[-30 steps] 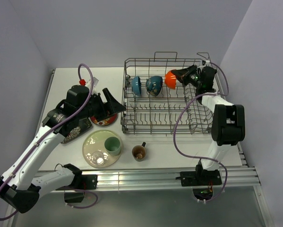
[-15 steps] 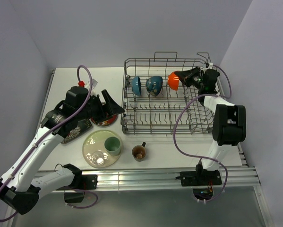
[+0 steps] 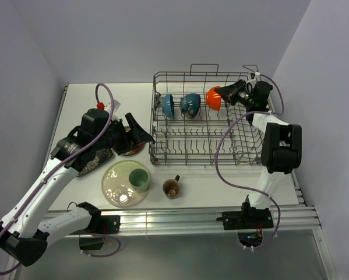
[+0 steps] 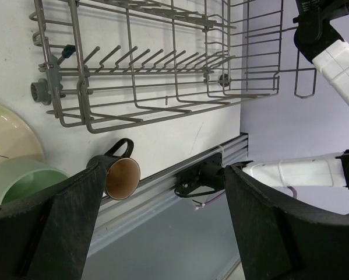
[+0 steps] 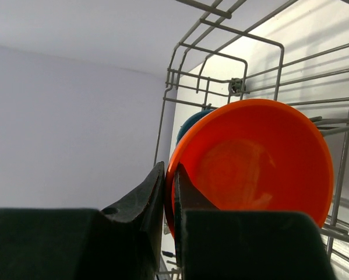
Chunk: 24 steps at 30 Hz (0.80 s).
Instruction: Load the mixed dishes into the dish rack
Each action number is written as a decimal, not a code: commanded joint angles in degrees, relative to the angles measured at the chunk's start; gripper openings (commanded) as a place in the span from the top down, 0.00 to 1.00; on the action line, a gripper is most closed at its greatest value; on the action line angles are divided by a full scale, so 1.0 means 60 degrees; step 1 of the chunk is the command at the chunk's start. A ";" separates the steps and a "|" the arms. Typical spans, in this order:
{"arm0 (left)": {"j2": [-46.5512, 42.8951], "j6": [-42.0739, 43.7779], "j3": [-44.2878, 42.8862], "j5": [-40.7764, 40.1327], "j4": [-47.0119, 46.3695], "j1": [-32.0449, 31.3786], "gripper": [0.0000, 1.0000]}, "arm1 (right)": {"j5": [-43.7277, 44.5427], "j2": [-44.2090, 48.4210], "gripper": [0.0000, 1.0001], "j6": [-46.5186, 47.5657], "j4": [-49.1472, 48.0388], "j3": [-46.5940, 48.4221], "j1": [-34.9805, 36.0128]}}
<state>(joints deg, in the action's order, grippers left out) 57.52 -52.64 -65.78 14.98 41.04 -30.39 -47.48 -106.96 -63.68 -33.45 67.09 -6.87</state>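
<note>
Standing the orange bowl [image 5: 256, 163] on its edge in the back row of the dish rack [image 3: 189, 161], beside the blue bowl [image 3: 190, 104], is best done slowly. Its rim is pinched by the right end effector [image 5: 169, 181] and should be let go only when it is propped by the rack. The left end effector [image 4: 162, 175] is spread wide, empty.

table [image 3: 197, 186]: white, flat, set into a corner | rail [image 3: 180, 219]: ribbed aluminium, along the table's near edge | back wall [image 3: 162, 35]: plain lilac | left wall [image 3: 17, 87], right wall [image 3: 328, 87]: same lilac
</note>
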 commanded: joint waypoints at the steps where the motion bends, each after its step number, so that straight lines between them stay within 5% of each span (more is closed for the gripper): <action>1: -0.0182 -0.0030 0.0035 0.0183 -0.0482 0.0055 0.12 | -0.0816 -0.0294 1.00 0.0637 0.0637 0.0419 -0.0085; 13: -0.0079 0.0058 -0.0009 0.0345 -0.0497 0.0070 0.12 | -0.0612 -0.1070 1.00 0.0914 0.2320 0.1151 -0.0216; 24: -0.0021 0.0073 -0.0023 0.0359 -0.0482 0.0085 0.11 | 0.0048 -0.1407 0.59 0.1735 0.4329 0.1898 -0.0465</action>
<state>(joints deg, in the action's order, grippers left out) 57.54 -52.77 -65.76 15.86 40.10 -30.15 -47.70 -113.49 -56.66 -16.16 76.75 -8.62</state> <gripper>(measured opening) 0.887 0.388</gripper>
